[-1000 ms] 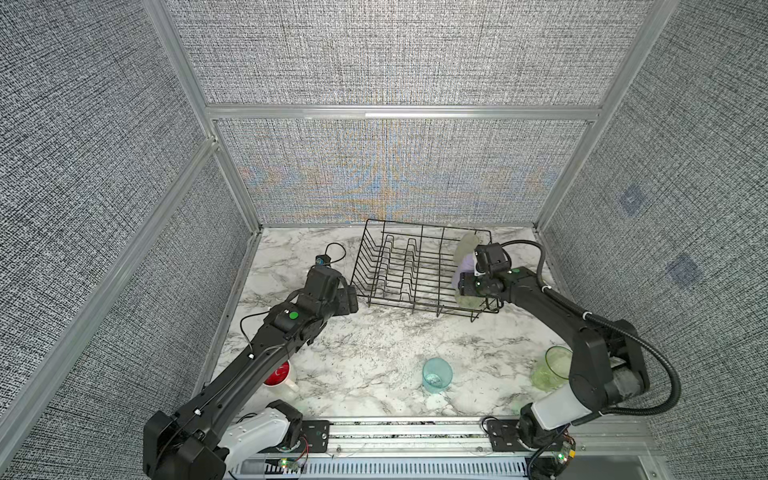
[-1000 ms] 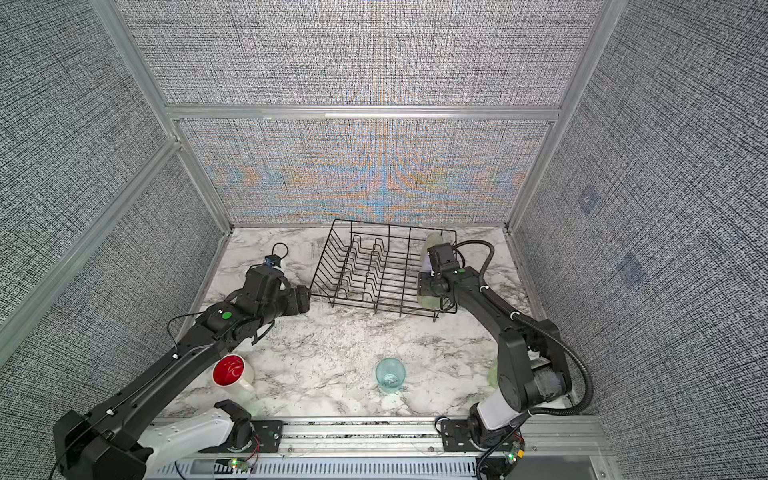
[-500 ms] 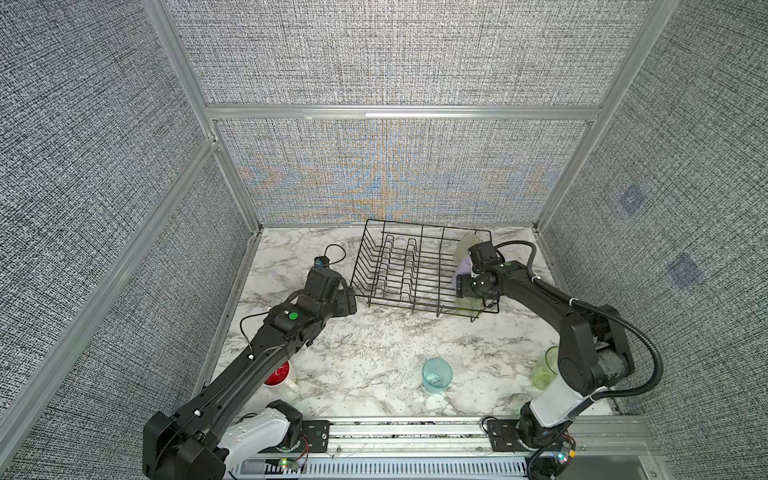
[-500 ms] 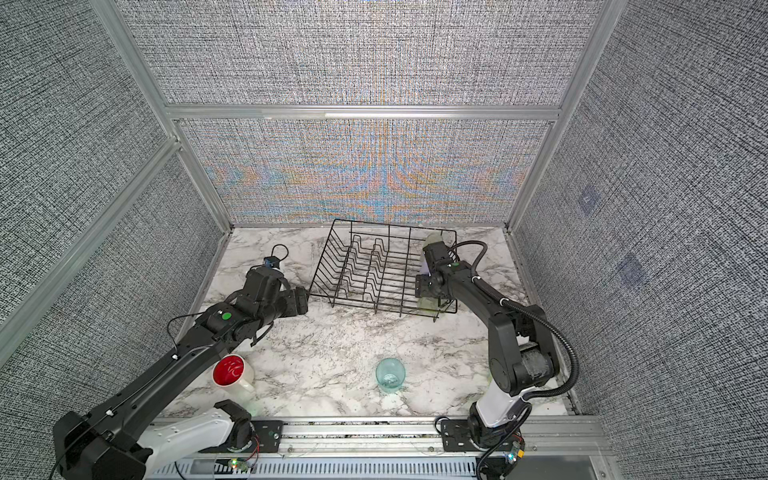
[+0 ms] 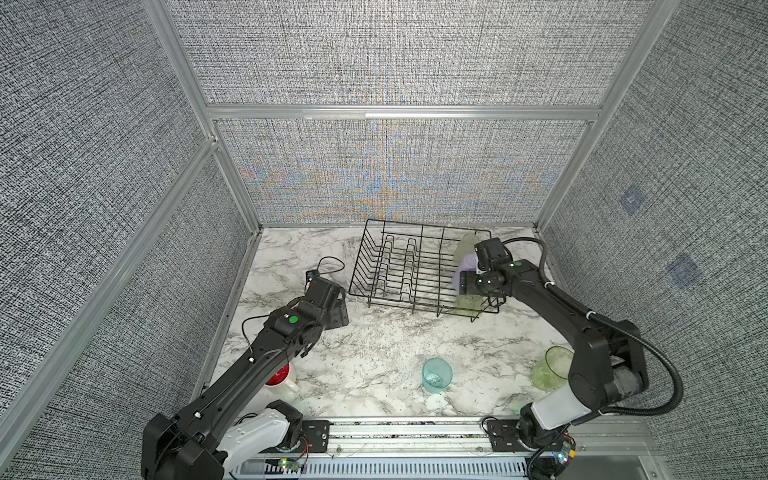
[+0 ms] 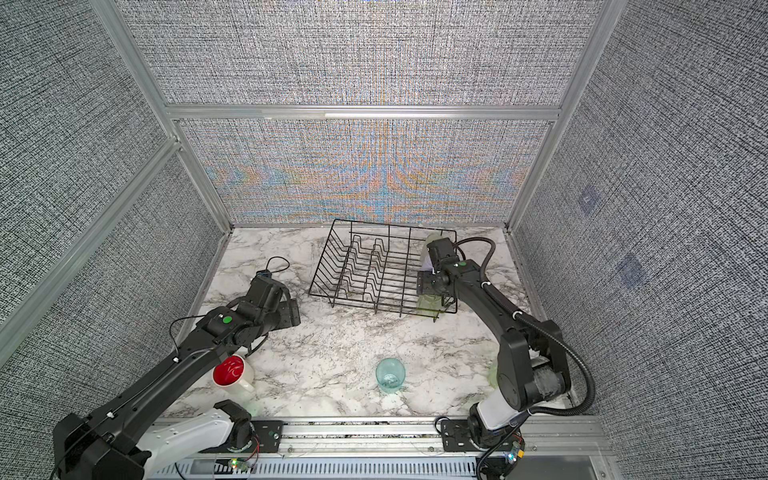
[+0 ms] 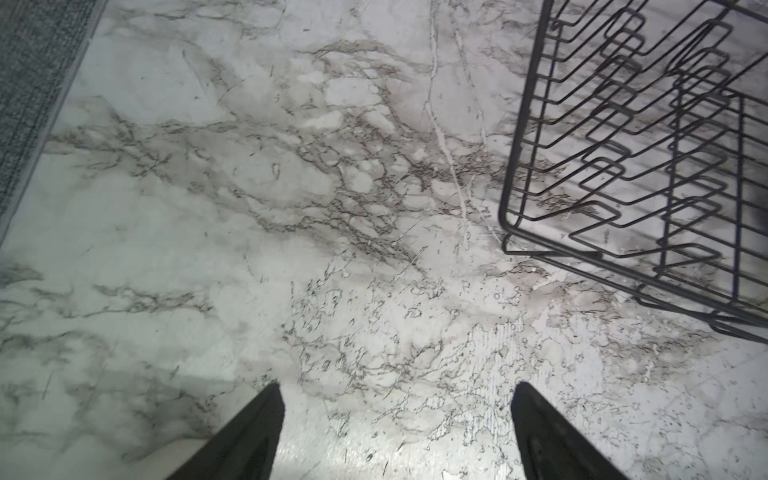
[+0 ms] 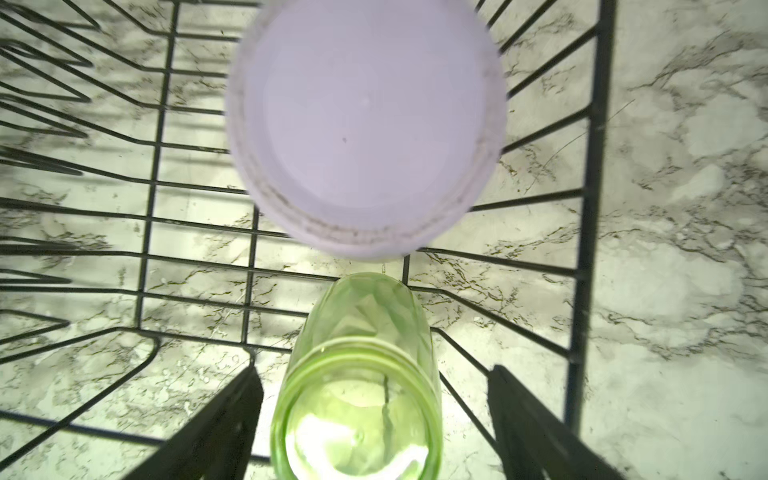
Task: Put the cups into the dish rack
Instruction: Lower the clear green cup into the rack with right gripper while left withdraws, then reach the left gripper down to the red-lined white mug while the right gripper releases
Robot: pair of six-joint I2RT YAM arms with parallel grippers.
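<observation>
Both top views. Looking down on a marble tabletop (image 5: pixel 374 340) walled in grey fabric. Finding the dish rack (image 5: pixel 376 266), black wire, standing toward the back, right of centre. Counting three cups along its right-hand end: a pale cup (image 5: pixel 465 245) at the rear corner, a lavender cup (image 5: pixel 464 270) in the middle, a near green tumbler (image 5: pixel 467 305) at the front corner. Noticing the right tool (image 5: pixel 471 296) pointing down at a slant over that tumbler. Counting three more outside the rack, all upright, mouths up, long axes vertical: a teal cup (image 5: pixel 437 375) near the front edge, a loose green tumbler (image 5: pixel 555 368) beside the right arm, a white mug (image 6: pixel 232 372), red inside, partly under the left arm. Spotting the left tool (image 5: pixel 338 309) well above bare marble, just left of the rack.

Left wrist view. Peering between two dark fingers (image 7: pixel 249 436) set wide apart, nothing between them, onto bare tabletop, with one rack corner alongside. Judging this a moving pose, sinking toward the front of the table.

Right wrist view. Looking down into the rack's end bay. Seeing fingers (image 8: pixel 232 424) spread with the near green tumbler between them, a gap on each side, so gripping nothing; reading as a release, not a grasp. Finding the tumbler's long axis near vertical, leaning slightly, ringed end pointing up at the camera; telling mouth from base not possible. Seeing the lavender cup just beyond, a flat round end facing up. Judging the corner spot sensible: wire walls and the neighbouring cup bracing a tall, tippy shape.
</observation>
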